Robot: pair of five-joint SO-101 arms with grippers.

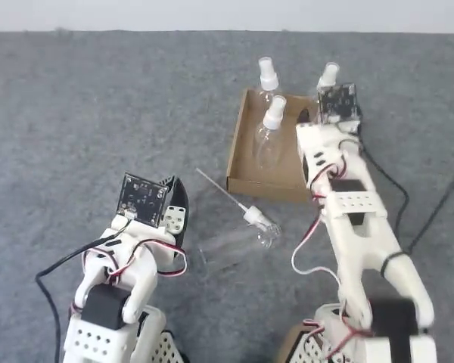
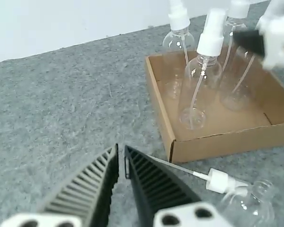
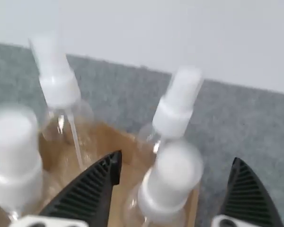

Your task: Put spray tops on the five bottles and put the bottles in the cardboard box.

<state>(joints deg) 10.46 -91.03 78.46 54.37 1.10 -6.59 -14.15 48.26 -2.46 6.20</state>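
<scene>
The cardboard box (image 1: pixel 242 155) lies mid-table with several clear bottles standing in it, each with a white spray top, such as those at the bottle (image 1: pixel 273 115) and bottle (image 1: pixel 268 74). My right gripper (image 3: pixel 176 161) hangs open over the box, its fingers on either side of one bottle's spray top (image 3: pixel 174 172) without touching it. On the carpet in front of the box a clear bottle (image 2: pixel 248 205) lies on its side, neck open. A loose spray top (image 2: pixel 218 181) with its long tube rests against it. My left gripper (image 2: pixel 121 153) is shut and empty, low, left of that bottle.
The grey carpet (image 1: pixel 98 113) is bare to the left and behind the box. Black cables (image 1: pixel 408 212) trail on the right beside the right arm (image 1: pixel 356 219). A white wall runs along the far edge.
</scene>
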